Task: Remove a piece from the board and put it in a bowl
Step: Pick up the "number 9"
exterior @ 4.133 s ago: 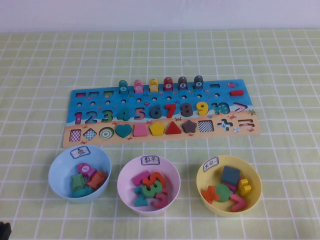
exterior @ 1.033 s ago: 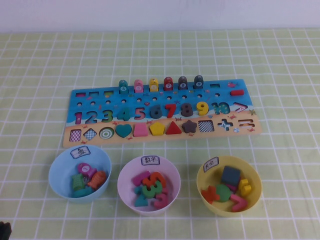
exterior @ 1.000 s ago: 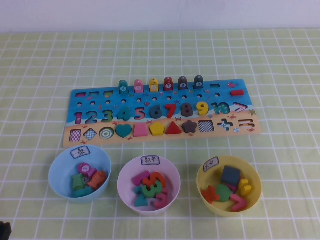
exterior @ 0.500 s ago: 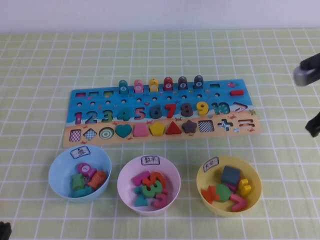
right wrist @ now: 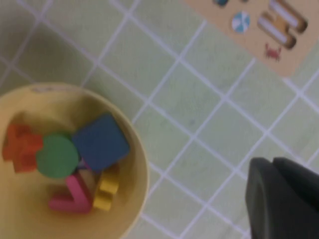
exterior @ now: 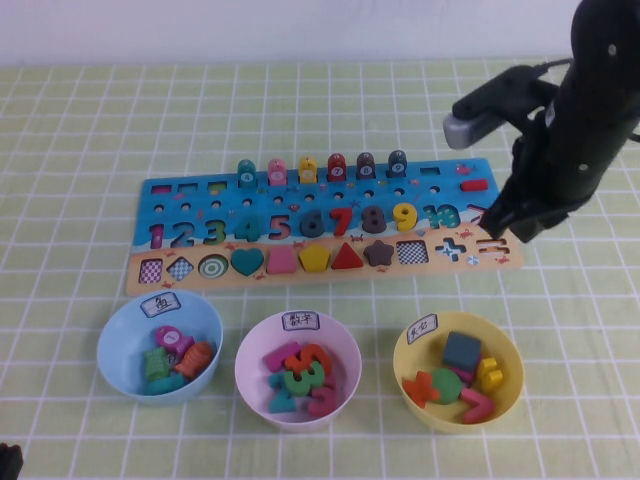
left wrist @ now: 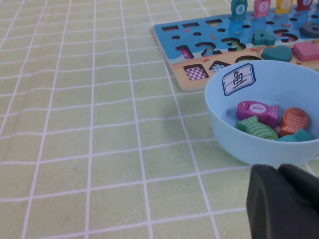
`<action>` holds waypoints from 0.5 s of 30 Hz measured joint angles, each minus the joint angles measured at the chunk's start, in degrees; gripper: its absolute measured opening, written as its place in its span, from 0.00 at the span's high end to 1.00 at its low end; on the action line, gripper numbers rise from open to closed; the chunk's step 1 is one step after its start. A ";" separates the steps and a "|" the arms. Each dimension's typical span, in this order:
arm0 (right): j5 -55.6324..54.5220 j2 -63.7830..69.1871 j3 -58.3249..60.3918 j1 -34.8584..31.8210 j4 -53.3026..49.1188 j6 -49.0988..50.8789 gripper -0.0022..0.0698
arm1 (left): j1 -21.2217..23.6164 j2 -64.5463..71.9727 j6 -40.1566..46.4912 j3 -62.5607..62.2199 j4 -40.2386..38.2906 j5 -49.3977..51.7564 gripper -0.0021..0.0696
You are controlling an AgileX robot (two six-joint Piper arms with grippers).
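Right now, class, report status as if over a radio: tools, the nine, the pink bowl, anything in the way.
Right tool shut, empty, over board's right end. Left tool parked by blue bowl. Yellow 9 seated in board. Pink bowl holds numerals; path clear.

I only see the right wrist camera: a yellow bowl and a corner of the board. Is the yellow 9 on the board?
Observer: Yes. The yellow 9 sits in its slot on the board, between the 8 and the 10.
Operator: Where are the grippers?
Observer: The right gripper hangs over the board's right end, jaws shut and empty. The left gripper is parked near the blue bowl.
Operator: And the pink bowl?
Observer: The pink bowl is the middle one, with numbers inside.
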 joint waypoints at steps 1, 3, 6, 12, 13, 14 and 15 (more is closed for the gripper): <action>0.00 1.32 -2.02 0.00 0.29 0.00 0.99 | 0.00 0.00 0.00 0.00 0.00 0.00 0.98; 0.16 3.58 -5.87 0.00 0.39 1.08 0.99 | 0.00 0.00 0.00 0.00 0.00 0.00 0.98; 0.14 7.52 -12.06 0.00 0.39 3.40 0.99 | 0.00 0.00 0.00 0.00 0.00 0.00 0.98; 0.18 16.84 -23.30 0.00 1.15 4.18 0.89 | 0.00 0.00 0.00 0.00 -0.08 0.00 0.98; 0.18 18.07 -24.76 0.00 1.72 4.18 0.82 | 0.00 0.00 0.00 0.00 -0.08 0.00 0.98; 0.18 19.65 -25.88 0.00 1.99 4.18 0.77 | 0.00 0.00 0.00 0.00 -0.08 0.00 0.98; 0.18 21.19 -27.18 0.14 2.36 4.18 0.69 | 0.00 0.00 0.00 0.00 -0.08 0.00 0.98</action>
